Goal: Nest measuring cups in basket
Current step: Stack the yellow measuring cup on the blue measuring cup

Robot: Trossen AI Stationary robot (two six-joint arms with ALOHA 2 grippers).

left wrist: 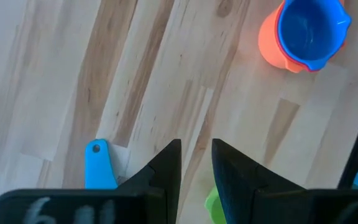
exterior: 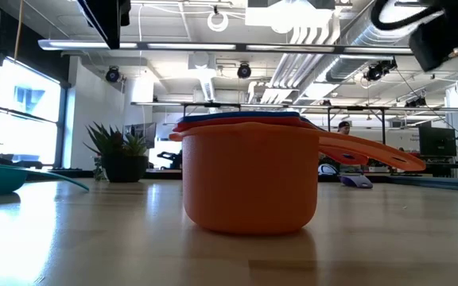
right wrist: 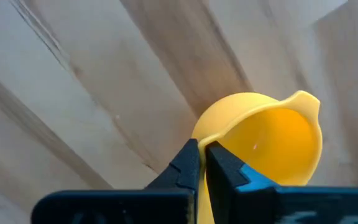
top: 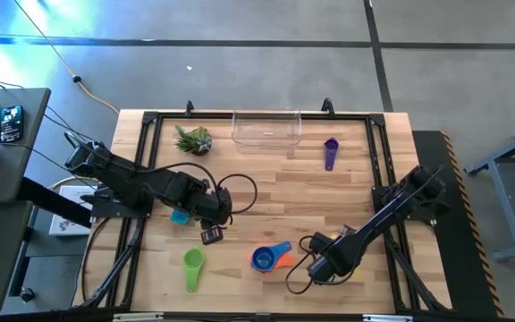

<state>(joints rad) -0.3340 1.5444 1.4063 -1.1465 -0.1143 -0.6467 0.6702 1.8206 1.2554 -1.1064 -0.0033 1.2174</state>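
The clear basket stands at the table's far edge with nothing in it. The purple cup lies to its right. A blue cup sits nested in a red and an orange one near the front edge, and the green cup lies to their left. The light blue cup lies under my left arm; its handle shows beside my left gripper, which is open and holds nothing. My right gripper is shut on the yellow cup, right of the stack. My right gripper pinches the yellow cup's handle between its two fingers, right where it joins the bowl's rim. The fingers lie along the handle. The bowl sticks out past the fingertips, tilted, with its spout away from the gripper. Whether it is clear of the table does not show.
A small spiky plant stands left of the basket. Black rails run along the table's sides. Bare wood lies between the stack and the basket. A cable loops from my left arm.
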